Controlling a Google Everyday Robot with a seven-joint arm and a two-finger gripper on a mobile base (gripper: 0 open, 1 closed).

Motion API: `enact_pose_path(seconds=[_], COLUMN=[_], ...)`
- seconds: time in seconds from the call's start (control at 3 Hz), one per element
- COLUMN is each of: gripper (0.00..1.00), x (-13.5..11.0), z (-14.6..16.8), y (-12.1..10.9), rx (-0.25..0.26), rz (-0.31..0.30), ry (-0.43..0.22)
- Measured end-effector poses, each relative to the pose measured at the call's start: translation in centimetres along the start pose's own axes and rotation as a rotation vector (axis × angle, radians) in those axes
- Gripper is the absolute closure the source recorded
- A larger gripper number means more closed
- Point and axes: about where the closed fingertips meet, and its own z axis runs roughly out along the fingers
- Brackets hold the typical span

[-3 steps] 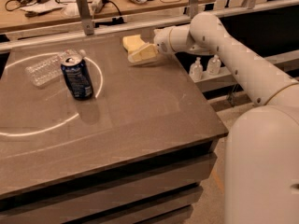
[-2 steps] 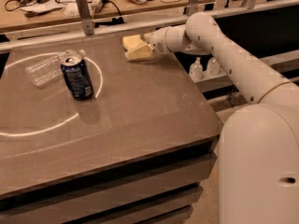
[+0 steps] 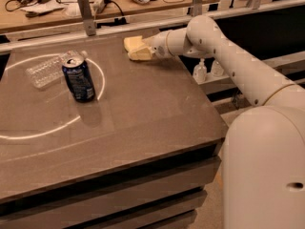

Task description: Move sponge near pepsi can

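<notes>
The pale yellow sponge (image 3: 132,42) is at the far edge of the dark table (image 3: 147,113), right of centre. My gripper (image 3: 142,52) reaches in from the right and is shut on the sponge, holding it just at the table surface. The dark blue pepsi can (image 3: 78,78) stands upright to the left, about a can's height and a half from the sponge, on the right side of a white circle marked on the table.
A clear plastic bottle (image 3: 45,70) lies on its side just behind and left of the can. A metal rail with a post (image 3: 86,14) runs along the far edge. Two small white bottles (image 3: 200,71) stand beyond the table's right edge.
My gripper has moved a little to the left along the far edge, and the sponge has hardly moved. The can and the bottle have not moved.
</notes>
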Motion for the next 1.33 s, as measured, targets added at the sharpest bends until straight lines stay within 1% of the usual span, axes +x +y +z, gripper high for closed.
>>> enact_pose_path(seconds=[0.33,0.67,1.0,1.33], gripper=[1.0,1.0,1.0,1.0], x=[-0.8,-2.8,-5.5,-6.0], z=[-0.5,-1.8,-1.9,-3.3], y=[1.3,3.1,5.4,8.7], rx=[-0.063,-0.187,-0.339,-0.51], rz=[-0.026,-0.087,-0.123,-0.128], ry=[-0.035,-0.067,-0.134,-0.153])
